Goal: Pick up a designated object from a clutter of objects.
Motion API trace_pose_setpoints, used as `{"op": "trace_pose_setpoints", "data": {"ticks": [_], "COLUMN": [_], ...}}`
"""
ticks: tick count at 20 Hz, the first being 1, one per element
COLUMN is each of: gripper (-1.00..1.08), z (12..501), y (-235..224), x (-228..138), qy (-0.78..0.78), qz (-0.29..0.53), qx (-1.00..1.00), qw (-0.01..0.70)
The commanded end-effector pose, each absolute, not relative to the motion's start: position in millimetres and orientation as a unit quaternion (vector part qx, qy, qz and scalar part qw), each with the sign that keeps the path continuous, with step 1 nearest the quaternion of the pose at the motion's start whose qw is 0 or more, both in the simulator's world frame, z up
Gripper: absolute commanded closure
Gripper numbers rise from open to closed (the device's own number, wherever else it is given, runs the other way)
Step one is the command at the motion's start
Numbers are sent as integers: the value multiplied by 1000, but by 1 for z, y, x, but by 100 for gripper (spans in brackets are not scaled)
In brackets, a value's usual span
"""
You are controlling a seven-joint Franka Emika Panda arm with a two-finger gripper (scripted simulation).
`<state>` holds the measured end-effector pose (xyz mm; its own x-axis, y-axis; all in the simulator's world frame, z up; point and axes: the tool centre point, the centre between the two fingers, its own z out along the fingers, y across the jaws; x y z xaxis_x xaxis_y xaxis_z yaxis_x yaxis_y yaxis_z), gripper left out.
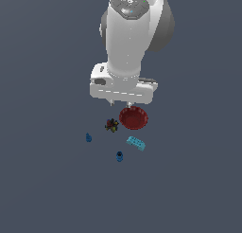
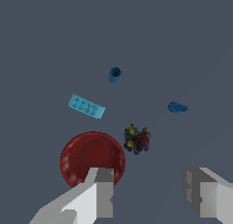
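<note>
The dark red round bowl (image 1: 133, 117) lies on the grey floor, the largest object; in the wrist view (image 2: 91, 157) one finger overlaps its edge. A small dark multicoloured lump (image 1: 111, 125) (image 2: 137, 140) sits beside it. A light blue brick (image 1: 136, 143) (image 2: 86, 105) and two tiny blue pieces (image 1: 88, 138) (image 1: 119, 156) lie further off. My gripper (image 1: 120, 104) (image 2: 148, 196) hangs open and empty above the bowl and the lump, its fingers (image 2: 101, 191) wide apart.
The two blue pieces also show in the wrist view (image 2: 115, 74) (image 2: 177, 108). The arm's white body (image 1: 127, 42) fills the upper middle of the exterior view. Plain dark grey floor (image 1: 47, 189) surrounds the objects.
</note>
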<state>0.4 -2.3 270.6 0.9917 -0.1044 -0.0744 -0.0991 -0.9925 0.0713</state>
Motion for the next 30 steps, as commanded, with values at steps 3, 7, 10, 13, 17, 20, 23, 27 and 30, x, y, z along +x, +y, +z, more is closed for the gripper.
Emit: {"op": "trace_pose_setpoints", "data": {"ticks": [3, 7, 10, 13, 17, 20, 23, 27, 30], "gripper": [-20, -20, -20, -20, -20, -20, -20, -20, -20], "z": [246, 221, 204, 186, 163, 146, 129, 107, 93], "y": [15, 33, 46, 59, 76, 89, 101, 118, 128], "x": [-3, -8, -12, -18, -26, -33, -41, -52, -60], "qy": [-63, -73, -80, -86, -93, -97, -100, -104, -105], "qz": [-52, -61, -65, -67, -67, -65, -62, -54, -49], "qx": [995, 992, 989, 986, 981, 978, 974, 970, 967], "qw": [61, 88, 108, 128, 154, 173, 191, 214, 227]}}
